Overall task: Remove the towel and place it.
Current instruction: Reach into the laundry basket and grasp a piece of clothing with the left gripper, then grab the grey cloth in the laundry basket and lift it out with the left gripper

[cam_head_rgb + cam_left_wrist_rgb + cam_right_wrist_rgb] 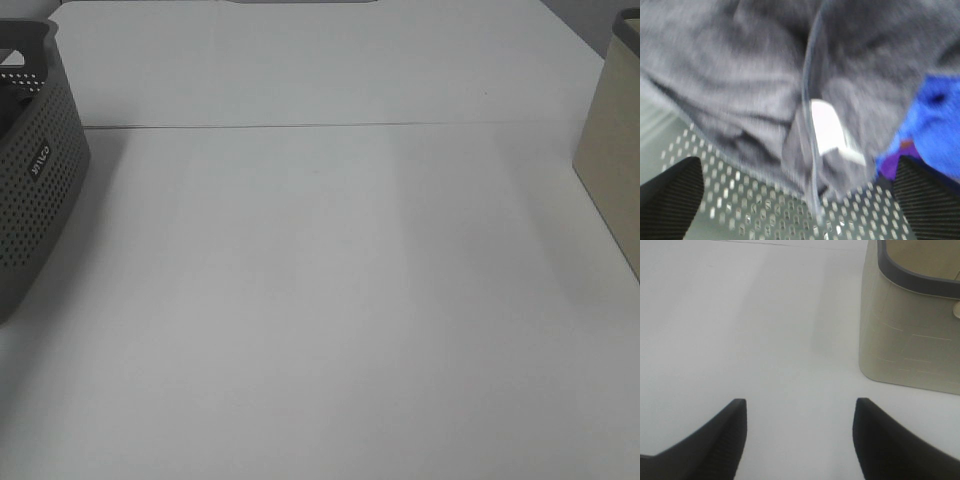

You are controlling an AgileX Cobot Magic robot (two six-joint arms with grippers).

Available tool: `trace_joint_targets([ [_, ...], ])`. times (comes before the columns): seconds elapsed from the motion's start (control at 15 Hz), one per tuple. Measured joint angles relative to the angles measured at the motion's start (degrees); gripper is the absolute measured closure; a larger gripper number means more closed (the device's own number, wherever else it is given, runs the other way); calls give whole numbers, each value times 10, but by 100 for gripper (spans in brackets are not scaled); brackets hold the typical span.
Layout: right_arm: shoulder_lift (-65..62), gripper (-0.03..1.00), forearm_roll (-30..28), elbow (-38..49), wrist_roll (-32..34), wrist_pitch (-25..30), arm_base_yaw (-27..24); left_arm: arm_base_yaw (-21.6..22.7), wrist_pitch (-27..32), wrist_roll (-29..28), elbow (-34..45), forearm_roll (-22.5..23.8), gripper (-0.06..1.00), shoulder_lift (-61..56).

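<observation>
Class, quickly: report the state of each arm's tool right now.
Left tool: open, facing the towel, holding nothing.
Right tool: open over the table, holding nothing.

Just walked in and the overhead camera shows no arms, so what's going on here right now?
The left gripper hangs open right over the dark grey towel, which lies bunched in the grey perforated basket next to a blue cloth. The towel is not yet gripped. The right gripper is open too, holding nothing, above the white table near the beige bin. Nothing has been set down on the table between the two containers.
</observation>
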Motion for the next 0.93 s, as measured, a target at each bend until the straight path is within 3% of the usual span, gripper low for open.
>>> trace_joint_targets([
  [0.33,0,36,0,0,0,0,0,0,-55,5,0,13,-3,57],
  [0.47,0,36,0,0,0,0,0,0,-56,6,0,13,5,58],
  [0.53,0,36,0,0,0,0,0,0,-56,6,0,13,16,58],
  [0.73,0,36,0,0,0,0,0,0,-56,-10,0,14,74,58],
  [0.8,0,36,0,0,0,0,0,0,-56,-26,0,14,87,58],
  [0.93,0,36,0,0,0,0,0,0,-52,-57,0,14,94,58],
])
